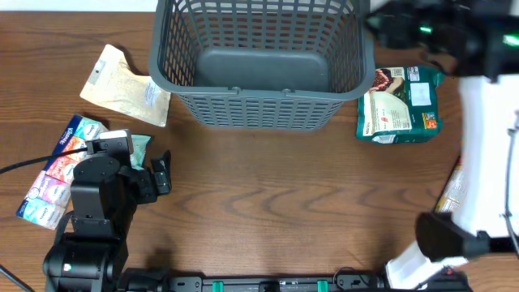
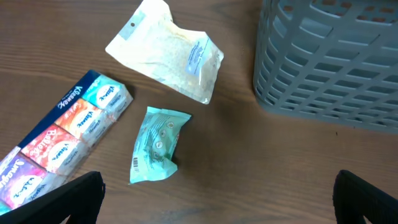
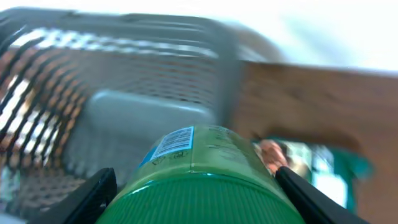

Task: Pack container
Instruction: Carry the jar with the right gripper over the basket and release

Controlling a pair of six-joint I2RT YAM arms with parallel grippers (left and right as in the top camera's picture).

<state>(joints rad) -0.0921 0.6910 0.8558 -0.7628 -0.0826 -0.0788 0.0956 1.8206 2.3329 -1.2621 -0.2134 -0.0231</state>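
Note:
The dark grey lattice container (image 1: 255, 101) stands at the back middle of the table and looks empty. It also shows in the left wrist view (image 2: 323, 62) and the blurred right wrist view (image 3: 124, 74). My right gripper (image 3: 196, 193) is shut on a green jar with a ribbed lid (image 3: 199, 180), held near the container's right rim; in the overhead view the right arm (image 1: 430, 28) hides the jar. My left gripper (image 1: 158, 174) is open and empty above the table at the left, near a small teal packet (image 2: 157, 144).
A pale pouch (image 1: 126, 85) lies left of the container. A row of tissue packs (image 1: 58, 170) lies at the far left. A green and white bag (image 1: 399, 105) lies right of the container. The right arm's white forearm shows at the right edge.

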